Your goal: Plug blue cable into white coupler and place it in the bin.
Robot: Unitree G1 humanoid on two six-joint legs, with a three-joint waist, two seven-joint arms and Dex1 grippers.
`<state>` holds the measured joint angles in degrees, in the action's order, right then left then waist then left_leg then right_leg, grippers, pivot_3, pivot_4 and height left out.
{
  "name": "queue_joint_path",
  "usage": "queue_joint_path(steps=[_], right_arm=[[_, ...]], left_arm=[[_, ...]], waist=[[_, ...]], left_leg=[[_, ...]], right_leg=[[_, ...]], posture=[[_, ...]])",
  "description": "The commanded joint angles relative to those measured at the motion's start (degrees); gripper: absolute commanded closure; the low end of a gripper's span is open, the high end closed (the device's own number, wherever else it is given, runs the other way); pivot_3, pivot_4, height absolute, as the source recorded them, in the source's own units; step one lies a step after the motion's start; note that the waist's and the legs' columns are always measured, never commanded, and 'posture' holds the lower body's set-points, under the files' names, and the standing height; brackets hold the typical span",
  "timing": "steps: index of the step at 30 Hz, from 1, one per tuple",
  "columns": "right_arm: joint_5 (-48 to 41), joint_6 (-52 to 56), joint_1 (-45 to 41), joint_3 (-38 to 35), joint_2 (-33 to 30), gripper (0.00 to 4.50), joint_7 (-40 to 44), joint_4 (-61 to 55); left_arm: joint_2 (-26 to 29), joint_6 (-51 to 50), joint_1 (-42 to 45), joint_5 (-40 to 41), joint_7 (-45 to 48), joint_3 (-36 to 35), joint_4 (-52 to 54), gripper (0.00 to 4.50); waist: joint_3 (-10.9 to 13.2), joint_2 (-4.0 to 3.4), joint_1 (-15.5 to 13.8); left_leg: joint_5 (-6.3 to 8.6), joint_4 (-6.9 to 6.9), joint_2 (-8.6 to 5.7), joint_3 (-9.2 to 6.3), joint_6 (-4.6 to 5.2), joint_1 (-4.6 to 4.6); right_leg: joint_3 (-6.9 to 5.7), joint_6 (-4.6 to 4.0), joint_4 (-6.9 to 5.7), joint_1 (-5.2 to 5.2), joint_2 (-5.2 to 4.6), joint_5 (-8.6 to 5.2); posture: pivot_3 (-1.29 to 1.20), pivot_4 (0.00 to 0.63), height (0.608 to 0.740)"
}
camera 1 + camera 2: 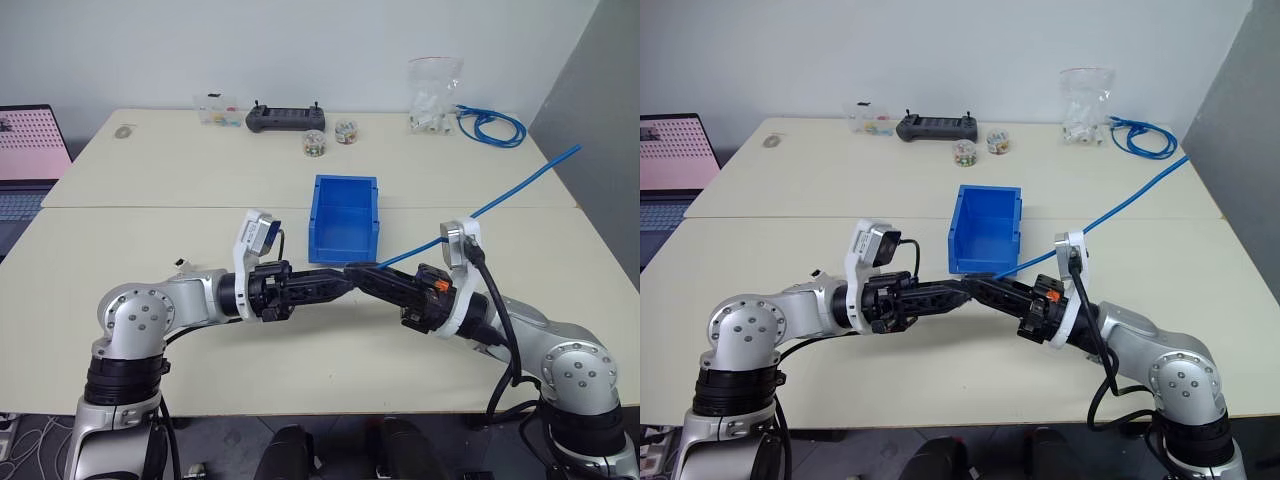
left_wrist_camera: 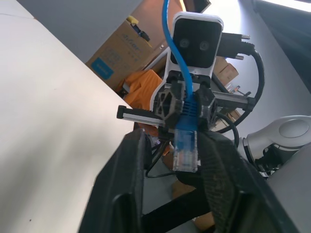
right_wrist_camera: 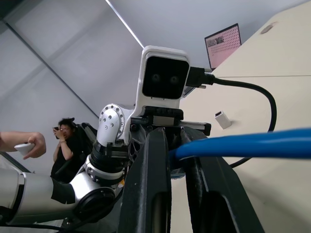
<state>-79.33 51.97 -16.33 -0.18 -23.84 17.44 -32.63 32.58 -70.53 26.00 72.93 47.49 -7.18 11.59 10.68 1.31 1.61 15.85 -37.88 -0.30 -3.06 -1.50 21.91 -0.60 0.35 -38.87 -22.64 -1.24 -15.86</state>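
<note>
I see the right hand [image 1: 362, 270] clamped tight on the blue cable [image 2: 186, 109] just behind its clear plug, above the surface [image 1: 150, 180] in front of the bin [image 1: 345, 218]. My left hand [image 2: 170, 160] has its fingers parted around that plug, gripping nothing. The bright strand trails right, off the edge.

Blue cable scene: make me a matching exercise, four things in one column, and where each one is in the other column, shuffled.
Things:
1. blue cable
2. bin
3. black controller
4. laptop

Places:
A. far edge of the table, near the middle
B. off the table's left side
C. middle of the table, beyond the grippers
D. pinched in the right gripper

Pairs: 1-D, 2-C, 3-A, 4-B
</note>
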Motion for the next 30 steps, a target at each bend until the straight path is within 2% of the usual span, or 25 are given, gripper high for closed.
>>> queue_joint_path(steps=[1, 6, 10, 15, 19, 22, 25, 30], right_arm=[[0.22, -1.14, -0.59, -0.23, -0.64, 4.38, 1.82, -0.99], [5.92, -2.23, -1.49, -0.81, -2.91, 4.38, 4.99, 2.31], [13.33, -4.11, -1.54, 0.46, -5.10, 4.38, 9.37, 5.43], [18.24, -5.75, -1.55, 1.60, -4.77, 4.38, 12.59, 7.66], [21.13, -6.30, -2.11, 2.85, -3.90, 4.39, 14.81, 9.17], [22.29, -6.33, -2.53, 3.01, -3.50, 4.39, 15.91, 9.86], [23.35, -6.24, -3.08, 3.08, -3.19, 4.39, 16.76, 10.50], [24.82, -5.72, -4.68, 2.97, -2.88, 4.39, 18.12, 11.45]], left_arm=[[2.34, 0.51, -0.90, 1.31, 0.43, -3.21, 1.03, 1.74], [5.65, 1.32, -3.19, 1.23, -0.09, -5.97, 3.53, 0.70], [6.89, 6.35, -8.82, -4.79, -4.06, -7.54, 9.39, 0.00], [0.41, 20.84, -20.84, -19.90, -14.25, -8.37, 11.86, 0.00], [-10.16, 39.38, -27.17, -39.43, -29.74, -7.65, 10.47, 0.00], [-14.67, 47.11, -27.96, -49.64, -38.33, -6.96, 9.18, 0.00], [-18.19, 50.71, -27.21, -55.88, -45.09, -6.45, 7.05, 0.00], [-26.56, 52.92, -19.59, -64.21, -58.79, -5.25, -1.55, 0.00]], waist=[[0.00, 0.00, 0.02], [0.01, -0.01, 0.00], [0.01, -0.02, -0.02], [0.02, -0.06, -0.07], [0.02, -0.08, -0.56], [0.03, -0.04, -1.50], [0.03, -0.05, -1.74], [0.03, -0.02, -2.07]], left_leg=[[0.00, 0.00, 0.00, 0.00, 0.00, 0.00], [0.00, 0.00, 0.00, 0.00, 0.00, 0.01], [0.00, 0.03, -0.01, 0.04, 0.00, 0.01], [0.00, 0.09, 0.03, 0.05, 0.00, 0.05], [0.00, 0.07, 0.02, 0.12, 0.00, 0.08], [0.00, 0.05, 0.02, 0.07, 0.00, 0.11], [0.01, 0.04, -0.01, 0.09, 0.01, 0.14], [0.02, 0.00, -0.03, 0.04, 0.02, 0.24]], right_leg=[[0.00, 0.00, 0.00, 0.00, 0.00, 0.00], [0.00, 0.00, 0.00, -0.02, 0.00, 0.00], [0.02, 0.00, 0.06, -0.03, -0.02, 0.00], [0.06, -0.01, 0.06, -0.11, -0.02, 0.00], [0.13, -0.02, 0.19, -0.08, -0.06, 0.03], [0.08, -0.13, 0.20, -0.09, -0.05, 0.13], [0.08, -0.10, 0.23, -0.08, -0.07, 0.14], [-0.03, -0.13, 0.30, -0.08, -0.07, 0.25]], posture=[[0.00, 0.150, 0.740], [0.00, 0.150, 0.740], [0.00, 0.150, 0.740], [0.00, 0.150, 0.740], [0.00, 0.150, 0.740], [0.00, 0.150, 0.740], [0.00, 0.150, 0.740], [0.00, 0.150, 0.740]])
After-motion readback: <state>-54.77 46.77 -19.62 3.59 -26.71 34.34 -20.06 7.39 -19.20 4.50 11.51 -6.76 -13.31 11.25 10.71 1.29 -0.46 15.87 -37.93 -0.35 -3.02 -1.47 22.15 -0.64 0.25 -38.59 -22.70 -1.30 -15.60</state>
